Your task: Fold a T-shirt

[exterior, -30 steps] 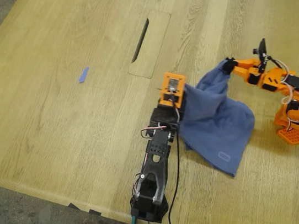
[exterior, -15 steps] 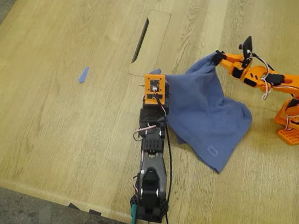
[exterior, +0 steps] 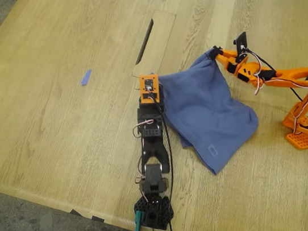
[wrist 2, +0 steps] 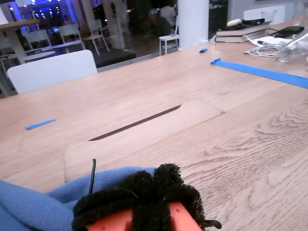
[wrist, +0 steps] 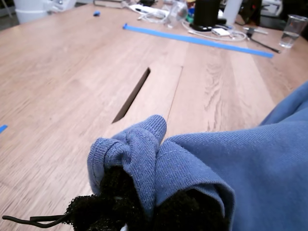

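The slate-blue T-shirt (exterior: 212, 109) lies crumpled on the wooden table, right of centre in the exterior view. My first gripper (exterior: 157, 80), on the black arm, is shut on a bunched hem at the shirt's left corner; the first wrist view shows the fabric (wrist: 144, 154) pinched between its black foam pads (wrist: 115, 192). My second gripper (exterior: 213, 52), on the orange arm, is shut on the shirt's far top corner and lifts it slightly. In the second wrist view the cloth (wrist 2: 33, 204) hangs beside its black pads (wrist 2: 149, 192). No chest print shows.
A cable-slot panel (exterior: 154, 44) sits just beyond both grippers. A small blue tape scrap (exterior: 85, 77) lies at the exterior view's left. The orange arm's base (exterior: 303, 133) stands by the right table edge. A blue tape line (wrist: 192, 38) and clutter lie at the far end.
Both grippers have moved toward the exterior view's left and farther up the table, dragging the T-shirt along. The shirt now lies more spread out and nearer the cable slot.
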You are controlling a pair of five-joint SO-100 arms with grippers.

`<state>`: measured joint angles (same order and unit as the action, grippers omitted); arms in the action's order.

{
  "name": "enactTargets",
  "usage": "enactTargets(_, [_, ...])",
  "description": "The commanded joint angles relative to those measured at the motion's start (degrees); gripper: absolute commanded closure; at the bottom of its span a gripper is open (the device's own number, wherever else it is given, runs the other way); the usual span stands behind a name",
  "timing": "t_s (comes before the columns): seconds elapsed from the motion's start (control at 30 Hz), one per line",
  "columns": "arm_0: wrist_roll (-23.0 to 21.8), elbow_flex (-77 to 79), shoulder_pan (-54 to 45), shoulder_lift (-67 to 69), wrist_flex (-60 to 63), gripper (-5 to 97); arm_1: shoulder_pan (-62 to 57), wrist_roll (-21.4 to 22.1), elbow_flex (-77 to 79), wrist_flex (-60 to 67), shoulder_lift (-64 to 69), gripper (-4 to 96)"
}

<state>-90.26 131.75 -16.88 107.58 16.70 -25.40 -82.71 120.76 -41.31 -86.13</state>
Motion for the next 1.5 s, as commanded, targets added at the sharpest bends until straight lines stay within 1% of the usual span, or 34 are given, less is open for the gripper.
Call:
enactTargets(0.0, [0.9,-12.3,-5.3,-3.0,3.2,92,-3.7,0.3,-8.3,-1.1,3.3,91.3])
enactTargets(0.17, [1.0,-25.5,-8.4,-13.8,3.3,92,-7.0,0.3,-25.2,2.4,14.7,91.3])
enactTargets(0.33, [0.6,-34.8,-9.3,-20.2,2.8,92,-9.1,0.4,-43.9,8.8,24.8,91.3])
enactTargets(0.43, [0.5,-38.6,-9.2,-21.9,2.8,92,-9.5,0.5,-50.4,11.7,27.9,91.3])
enactTargets(0.5, [0.5,-39.9,-8.9,-21.6,1.9,92,-9.4,0.5,-51.9,13.0,27.9,91.3])
enactTargets(0.73, [0.4,-39.6,-6.0,-13.8,-8.3,92,-8.9,0.1,-51.6,18.7,22.3,91.3])
enactTargets(0.83, [0.7,-37.9,-4.7,-10.1,-14.1,92,-9.2,0.1,-49.0,21.7,19.2,91.3])
enactTargets(1.03, [-0.6,-35.1,-2.6,-3.7,-21.2,92,-9.8,0.2,-41.7,24.4,11.6,91.3])
enactTargets(1.23, [-0.8,-35.2,0.8,2.6,-31.2,92,-9.7,0.3,-34.7,34.7,1.1,91.3])
enactTargets(1.47, [-1.0,-33.9,4.6,12.7,-47.7,92,-8.2,0.3,-29.3,45.4,-9.8,91.3])
